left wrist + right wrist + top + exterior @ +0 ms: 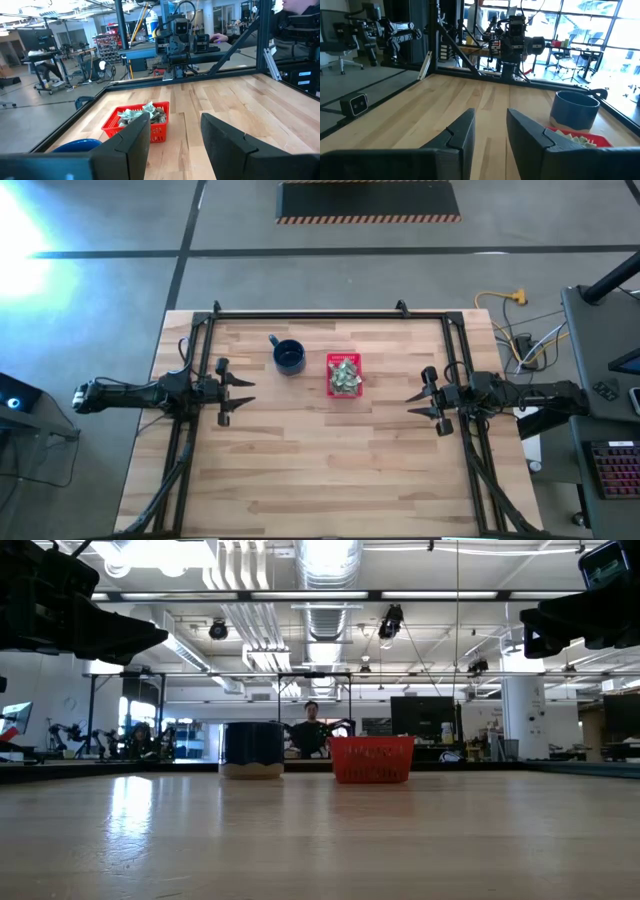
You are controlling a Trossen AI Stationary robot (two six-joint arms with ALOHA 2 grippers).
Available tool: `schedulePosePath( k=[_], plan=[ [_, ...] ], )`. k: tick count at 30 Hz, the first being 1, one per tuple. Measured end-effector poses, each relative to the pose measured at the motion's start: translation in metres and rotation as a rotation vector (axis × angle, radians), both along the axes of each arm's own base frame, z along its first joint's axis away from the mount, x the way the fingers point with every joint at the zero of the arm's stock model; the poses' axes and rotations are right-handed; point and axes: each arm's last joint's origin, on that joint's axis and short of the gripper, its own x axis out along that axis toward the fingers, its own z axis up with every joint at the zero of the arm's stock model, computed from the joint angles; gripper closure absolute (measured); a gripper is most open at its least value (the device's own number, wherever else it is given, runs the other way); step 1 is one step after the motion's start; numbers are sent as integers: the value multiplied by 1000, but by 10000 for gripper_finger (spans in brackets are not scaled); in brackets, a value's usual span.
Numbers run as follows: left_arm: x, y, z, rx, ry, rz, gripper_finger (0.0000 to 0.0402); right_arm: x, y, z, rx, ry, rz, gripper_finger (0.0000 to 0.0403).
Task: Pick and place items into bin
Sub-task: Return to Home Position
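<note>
Your left gripper (240, 391) and right gripper (417, 402) are hanging released, empty; swinging either inward is risking spilling the bin's (345, 357) heaped items (346, 378).

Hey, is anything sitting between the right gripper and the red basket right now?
Nothing visible does. Only bare table lies between the right gripper and the red basket, which holds packets. The blue mug stands on the basket's other side, toward the left gripper.
</note>
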Motion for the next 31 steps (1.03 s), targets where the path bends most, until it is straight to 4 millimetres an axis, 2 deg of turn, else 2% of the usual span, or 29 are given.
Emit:
schedulePosePath(
  k=[20, 31],
  plan=[
    [0, 0, 0, 0, 0, 0, 242, 0, 0, 0, 0, 0, 0, 310],
    [0, 0, 0, 0, 0, 0, 242, 0, 0, 0, 1, 1, 0, 302]
  ],
)
